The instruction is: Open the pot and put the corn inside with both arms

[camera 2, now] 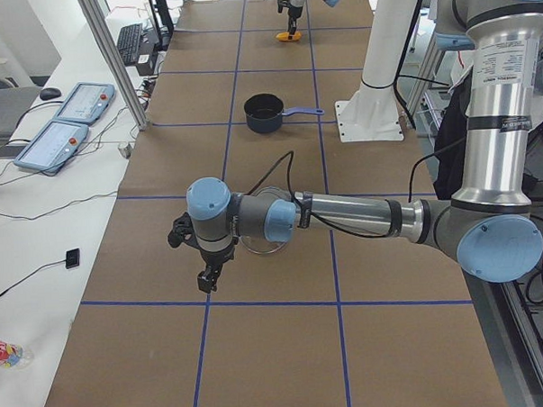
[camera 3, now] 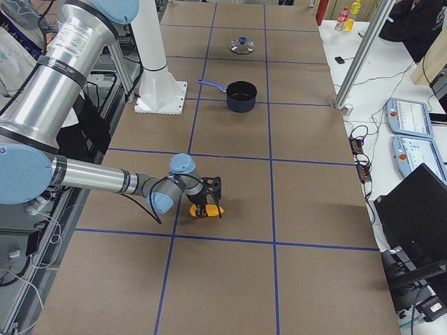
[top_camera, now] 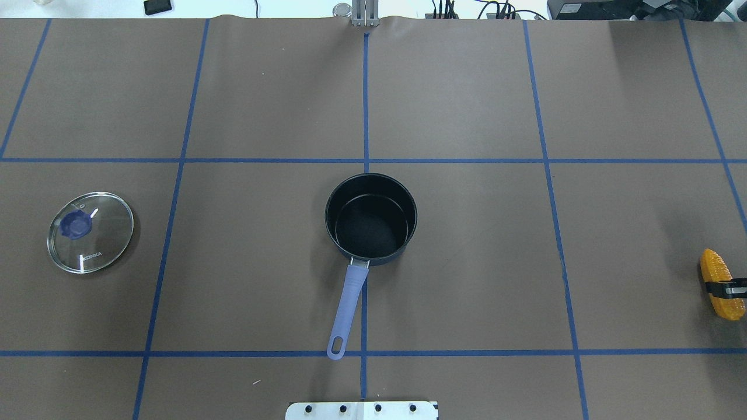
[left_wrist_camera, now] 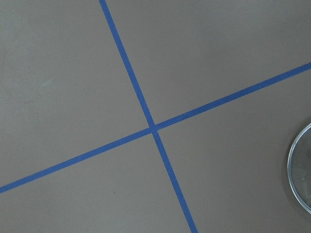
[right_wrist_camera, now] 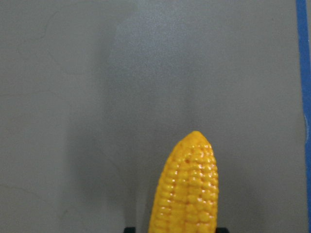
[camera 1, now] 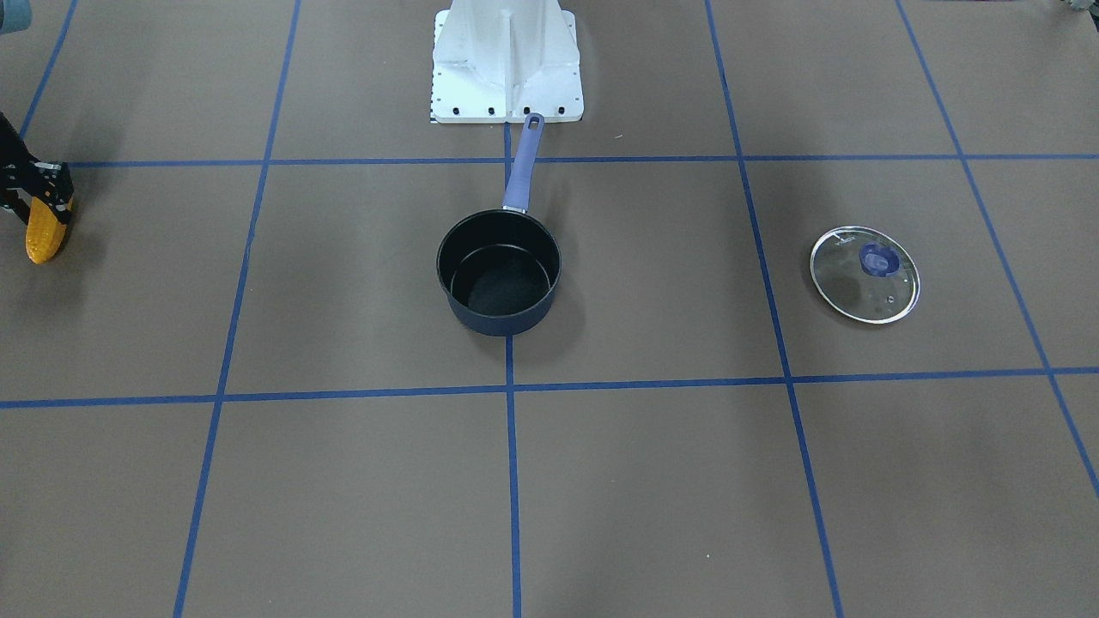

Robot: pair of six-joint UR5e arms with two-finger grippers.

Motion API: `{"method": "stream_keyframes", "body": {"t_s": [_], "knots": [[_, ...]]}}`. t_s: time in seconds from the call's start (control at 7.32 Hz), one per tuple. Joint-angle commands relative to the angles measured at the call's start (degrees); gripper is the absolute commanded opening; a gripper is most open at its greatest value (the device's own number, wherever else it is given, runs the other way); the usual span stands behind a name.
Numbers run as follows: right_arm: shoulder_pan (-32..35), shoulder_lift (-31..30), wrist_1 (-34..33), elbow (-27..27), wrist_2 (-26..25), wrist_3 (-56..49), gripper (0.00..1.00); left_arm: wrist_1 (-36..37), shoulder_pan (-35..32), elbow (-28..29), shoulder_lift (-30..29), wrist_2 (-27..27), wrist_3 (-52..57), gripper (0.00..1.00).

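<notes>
Looking into the pot [top_camera: 335, 201] at mid-table: lid off, nothing inside, purple handle [top_camera: 349, 306] aiming back at the white base [top_camera: 362, 410]. Spotting the glass lid [top_camera: 100, 234] lying flat well to the left, knob up, reading KONKA. Clamping the corn [top_camera: 716, 269] across its middle with the right gripper [top_camera: 725, 286] at the table's right end, long axis running near-to-far, tapered tip pointing away from the robot. Hovering the left gripper [camera 2: 205, 277] beside the lid; impossible to tell whether open or closed.

I see the corn [right_wrist_camera: 187, 189] as glossy, bumpy, plastic-looking. Pot [camera 1: 502, 323] is dark and matt inside, handle [top_camera: 349, 303] smooth lavender plastic. Lid [top_camera: 102, 233] is clear glass with a shiny metal rim. Worktop [top_camera: 467, 262] is matt brown paper with blue tape [top_camera: 365, 105].
</notes>
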Motion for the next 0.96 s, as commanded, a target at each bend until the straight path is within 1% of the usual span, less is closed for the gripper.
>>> {"method": "stream_keyframes", "body": {"t_s": [0.0,0.14,0.27,0.41,0.55,0.68,0.82], "knots": [[0.1,0.6,0.0,0.4,0.0,-0.5,0.00,0.1,0.0,0.0,0.0,0.0,0.0,0.98],[1.0,2.2,0.0,1.3,0.7,-0.6,0.00,0.1,-0.1,0.1,0.1,-0.1,0.0,0.98],[3.1,6.7,-0.1,1.3,1.4,-0.7,0.00,0.1,0.0,0.1,0.0,0.0,0.0,0.98],[3.7,12.4,-0.5,1.2,3.0,-0.9,0.00,0.1,0.0,0.2,0.1,-0.1,0.0,0.98],[3.7,20.0,-0.8,0.9,3.6,-0.7,0.00,0.1,-0.1,0.2,0.1,0.0,0.0,0.98],[3.7,27.9,-7.9,1.5,4.2,0.2,0.00,0.1,-0.1,0.3,0.2,-0.1,0.0,0.98],[2.2,37.1,-18.5,2.5,4.1,3.2,0.00,0.1,0.0,0.4,0.3,0.0,-0.1,0.98]]}}
